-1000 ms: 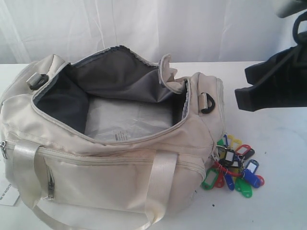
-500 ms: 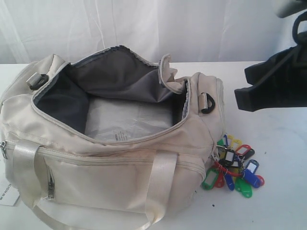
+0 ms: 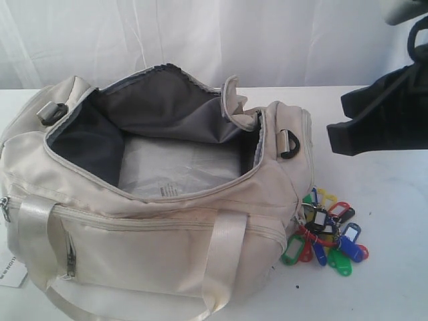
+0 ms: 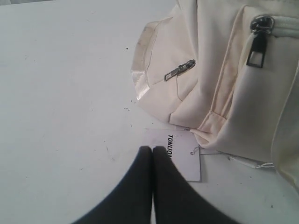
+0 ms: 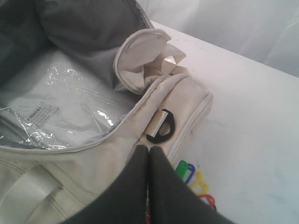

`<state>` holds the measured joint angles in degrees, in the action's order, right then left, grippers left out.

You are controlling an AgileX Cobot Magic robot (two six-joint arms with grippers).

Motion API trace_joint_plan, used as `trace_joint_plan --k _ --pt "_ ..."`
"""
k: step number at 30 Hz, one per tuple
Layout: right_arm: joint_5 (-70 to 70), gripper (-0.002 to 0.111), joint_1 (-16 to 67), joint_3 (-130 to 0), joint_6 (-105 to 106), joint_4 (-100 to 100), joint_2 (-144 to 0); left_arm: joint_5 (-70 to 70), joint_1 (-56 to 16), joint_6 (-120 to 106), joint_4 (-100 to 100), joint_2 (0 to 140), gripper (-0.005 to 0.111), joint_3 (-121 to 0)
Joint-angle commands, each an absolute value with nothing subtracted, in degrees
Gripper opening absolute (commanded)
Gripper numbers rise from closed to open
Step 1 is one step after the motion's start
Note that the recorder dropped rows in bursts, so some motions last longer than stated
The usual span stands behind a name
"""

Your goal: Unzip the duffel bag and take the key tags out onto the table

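Under the right claw [image 5: 148, 149], well below its tips and not touching them, the key tags [image 3: 326, 234] lie in a bright bunch on the table [image 3: 391, 267]. They rest against the end wall of the duffel bag [image 3: 167, 234]. That claw hangs in the air with its two dark fingers pressed together and nothing between them. Ahead of its tips sits the bag's black D-ring [image 5: 161, 128]. Beyond that the main zip gapes wide, showing grey lining and a plastic-wrapped sheet [image 5: 60, 107] flat on the bottom. No tags show inside, though the dark end of the bag farthest from this claw cannot be read.

At the bag's other end, the left claw [image 4: 152, 149] is likewise pinched closed and empty, poised above bare tabletop. A white paper label [image 4: 180, 156] lies just ahead of its tips. The bag's corner, with a small metal zip pull [image 4: 180, 70], is a little farther on.

Judging by how things lie, both steps look complete: the bag is unzipped and the tags are out on the table. Nothing seems left to grasp. The sensible next move is probably for each claw to draw up and away from the bag. The right one needs care not to snag the D-ring.
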<state>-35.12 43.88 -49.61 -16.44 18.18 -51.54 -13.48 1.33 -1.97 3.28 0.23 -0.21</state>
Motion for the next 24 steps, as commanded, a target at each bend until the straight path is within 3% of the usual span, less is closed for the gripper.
trace_joint_plan --k 1,12,24 --pt "-34.7 0.0 43.9 -49.2 -16.7 18.2 -51.3 -13.3 0.9 -1.4 2.8 0.0 0.0 0.0" --pt "-34.2 0.0 44.1 -47.1 -16.7 18.0 -49.3 -13.3 0.9 -1.4 2.7 0.0 0.0 0.0" --pt "-31.1 0.0 35.8 -28.4 -16.7 18.0 -32.3 -13.3 0.9 -1.4 2.7 0.0 0.0 0.0"
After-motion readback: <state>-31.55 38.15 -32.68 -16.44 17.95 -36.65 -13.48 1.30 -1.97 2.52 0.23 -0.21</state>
